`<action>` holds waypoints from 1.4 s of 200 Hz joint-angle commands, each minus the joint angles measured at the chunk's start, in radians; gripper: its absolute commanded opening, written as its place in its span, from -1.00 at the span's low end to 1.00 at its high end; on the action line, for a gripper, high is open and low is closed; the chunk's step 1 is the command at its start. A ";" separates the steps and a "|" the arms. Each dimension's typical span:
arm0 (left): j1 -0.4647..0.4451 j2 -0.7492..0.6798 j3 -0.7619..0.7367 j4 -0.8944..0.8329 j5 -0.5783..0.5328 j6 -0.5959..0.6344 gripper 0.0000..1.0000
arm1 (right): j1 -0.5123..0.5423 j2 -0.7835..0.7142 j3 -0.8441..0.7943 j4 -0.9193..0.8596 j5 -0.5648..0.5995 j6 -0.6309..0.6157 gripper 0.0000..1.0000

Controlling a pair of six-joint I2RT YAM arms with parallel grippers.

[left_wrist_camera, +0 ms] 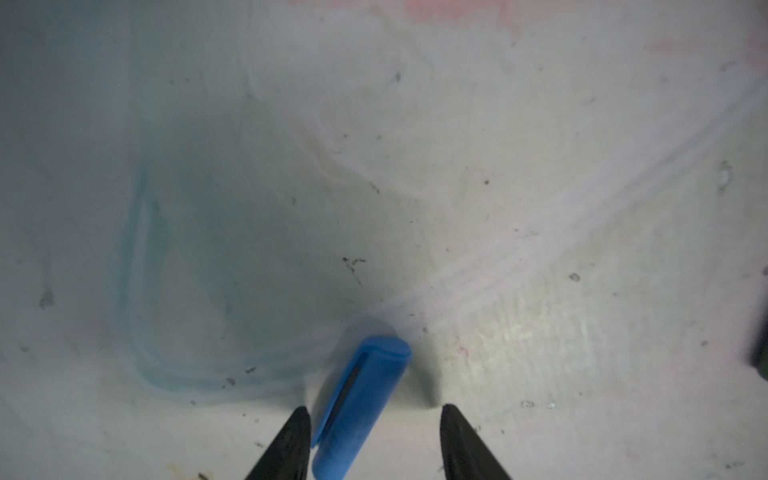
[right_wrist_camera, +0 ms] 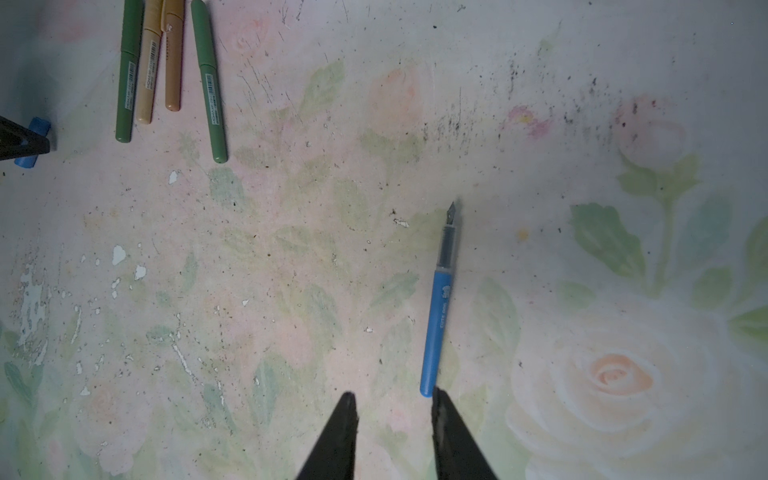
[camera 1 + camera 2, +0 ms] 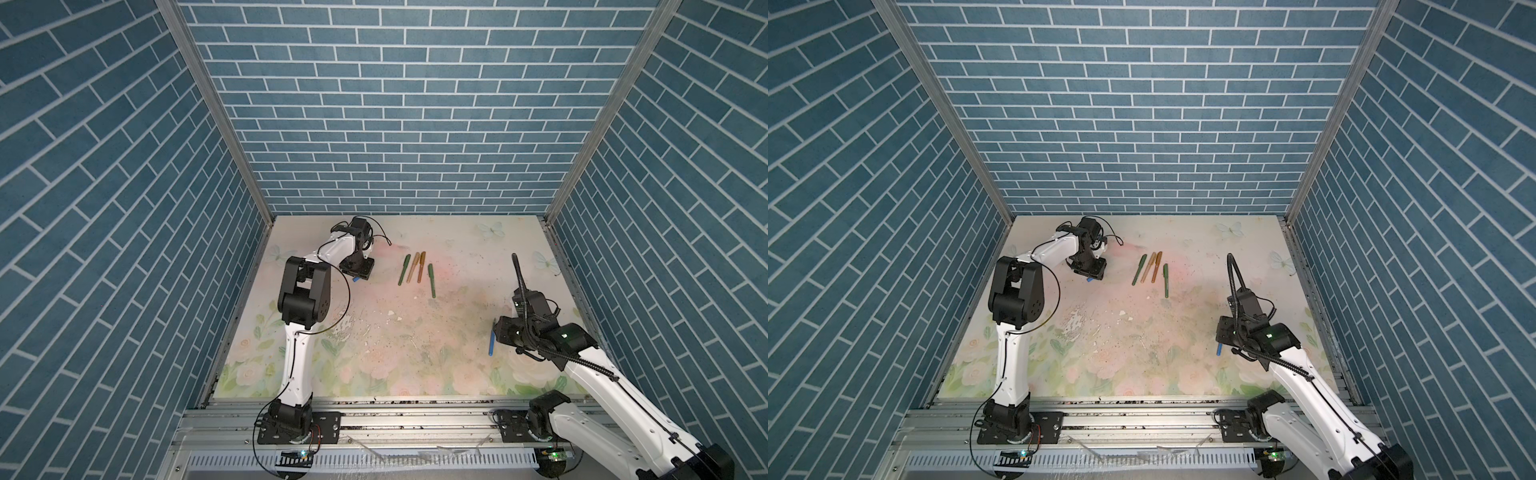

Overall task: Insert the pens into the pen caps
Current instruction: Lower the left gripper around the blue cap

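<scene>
Blue pen cap: matt plastic, smooth. Blue pen: smooth plastic barrel, faint sheen. Floral tabletop: matt print, scuffed, flaked in patches. Front rail: bare metal.

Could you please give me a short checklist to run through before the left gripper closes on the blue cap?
1. Blue cap between the left gripper jaws: ok.
2. Cap firmly clamped: not ok, a gap shows on one side.
3. Blue pen uncapped, nib bare: ok.
4. Blue pen held by the right gripper: not ok, it lies loose beside the open jaws.
5. The four other pens capped: ok.
6. Which way the cap's open end faces: cannot tell.
</scene>
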State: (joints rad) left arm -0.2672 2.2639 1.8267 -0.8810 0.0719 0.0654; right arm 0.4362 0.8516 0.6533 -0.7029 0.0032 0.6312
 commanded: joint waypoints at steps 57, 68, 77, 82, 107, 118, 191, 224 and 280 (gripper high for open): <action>-0.034 -0.006 -0.036 -0.002 -0.083 -0.023 -0.22 | -0.004 -0.006 -0.018 0.013 -0.006 0.035 -0.34; -0.035 -0.005 -0.039 0.004 -0.117 -0.030 -0.22 | -0.004 -0.005 -0.017 0.013 -0.009 0.033 -0.34; -0.035 -0.003 -0.038 0.009 -0.138 -0.037 -0.23 | -0.004 -0.004 -0.019 0.013 -0.011 0.032 -0.34; -0.035 -0.001 -0.037 0.010 -0.144 -0.044 -0.23 | -0.004 -0.005 -0.020 0.013 -0.011 0.030 -0.34; -0.034 0.013 -0.025 0.016 -0.179 -0.066 -0.30 | -0.004 -0.012 -0.024 0.010 -0.011 0.028 -0.35; -0.035 0.024 -0.019 0.013 -0.188 -0.068 -0.34 | -0.003 -0.016 -0.025 0.008 -0.011 0.028 -0.35; -0.034 0.037 -0.026 0.011 -0.104 -0.074 -0.54 | -0.004 -0.039 -0.019 -0.004 -0.004 0.028 -0.36; -0.036 0.009 -0.053 0.022 -0.111 -0.080 -0.57 | -0.004 -0.042 -0.017 -0.004 -0.005 0.029 -0.36; -0.054 -0.040 -0.088 0.034 -0.116 -0.090 -0.64 | -0.004 -0.043 -0.010 0.005 -0.005 0.028 -0.36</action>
State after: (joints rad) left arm -0.3061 2.2486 1.7767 -0.8249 -0.0498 -0.0124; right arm 0.4355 0.8188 0.6361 -0.6945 -0.0044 0.6319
